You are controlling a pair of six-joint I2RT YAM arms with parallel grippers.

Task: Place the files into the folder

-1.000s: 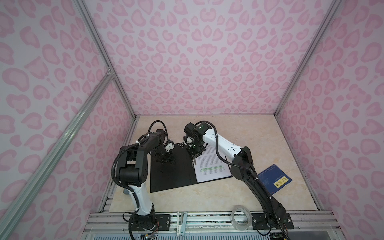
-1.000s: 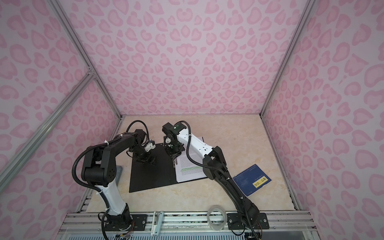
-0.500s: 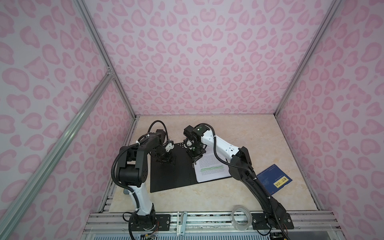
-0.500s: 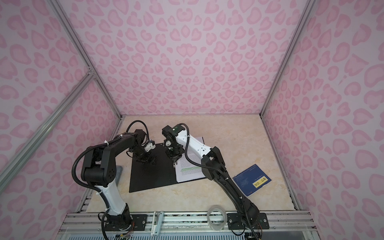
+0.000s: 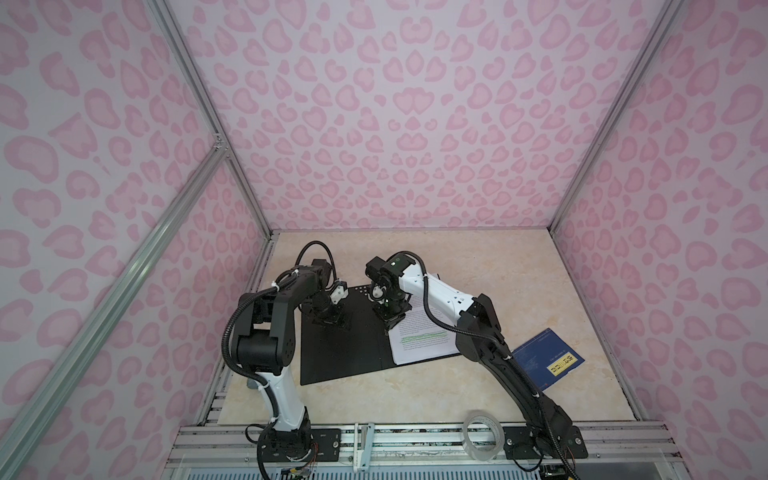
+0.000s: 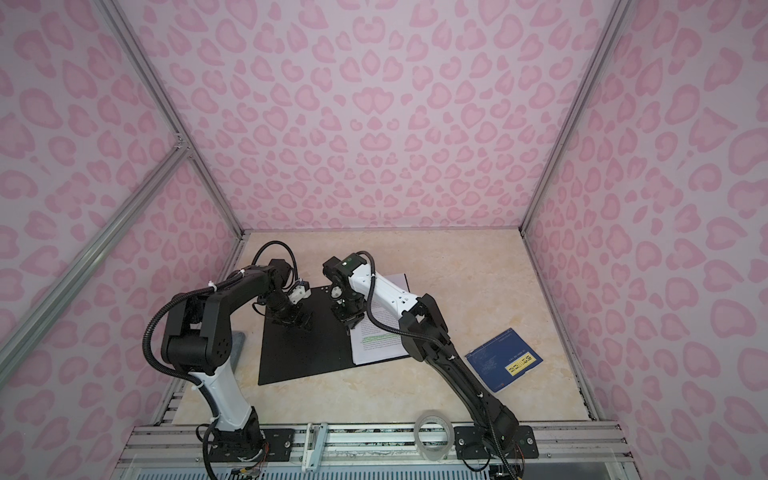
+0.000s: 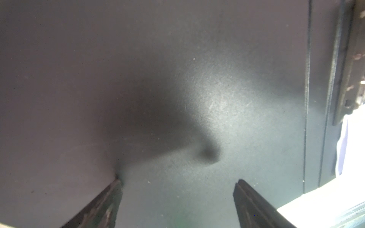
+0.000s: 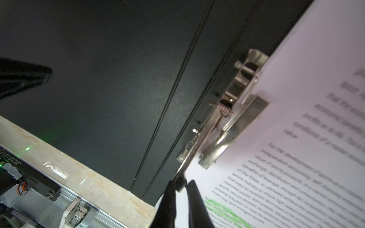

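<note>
Inspecting, we find the folder (image 5: 340, 353) open, files (image 5: 419, 345) on its right half beneath the clip (image 8: 227, 122); right gripper (image 8: 179, 185) pinches the clip's end, left gripper (image 7: 177, 182) spread above the left half

You see the folder (image 5: 345, 349) matt black on its inner face, with a silver spine clip (image 8: 223, 126). The files (image 5: 424, 353) are white with dense black print and a bright green highlighted band. At four o'clock from them, the booklet (image 5: 540, 353) is dark blue with a yellow label. Your table (image 5: 415, 399) is cream, faintly marbled. The walls (image 5: 395, 124) are pale pink with darker pink leopard spots. The tape roll (image 5: 466, 430) at six o'clock looks clear, though it's hard to be sure.
</note>
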